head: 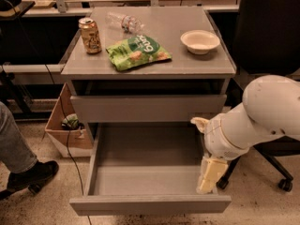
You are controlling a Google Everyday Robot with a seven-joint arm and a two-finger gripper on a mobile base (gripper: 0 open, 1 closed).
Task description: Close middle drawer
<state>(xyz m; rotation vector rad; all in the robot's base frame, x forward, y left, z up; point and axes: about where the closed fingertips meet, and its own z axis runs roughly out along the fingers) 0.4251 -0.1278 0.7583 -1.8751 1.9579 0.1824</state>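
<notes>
The middle drawer [150, 204] stands pulled far out of the cabinet [70, 86]. Its long low front is nearest us, and its wide shallow tray shows nothing inside. We judge it light and rigid, a grey tray that should run back easily if it rides on slides. The front has no handle, so there is nothing to grasp. We would press flat against the front panel, near its middle, because a push at one end could skew so wide a tray and make it bind.

The gripper [206, 182] hangs at the drawer's right front corner, pointing down. It seems to sit just inside the right wall, though the angle leaves us unsure whether it is over the tray or over the wall. It is wide open, and it holds nothing that we can see. To push, it would first have to come round in front of the panel.

Just above, the top drawer [147, 108] with its taller front sits a little way out. On the cabinet's top stand a can [90, 35], a green bag [138, 52], a bowl [200, 41] and, lying down, a clear bottle [124, 21]. A cardboard box [63, 125] sits on the floor to the left, and an office chair [276, 172] stands behind the arm.
</notes>
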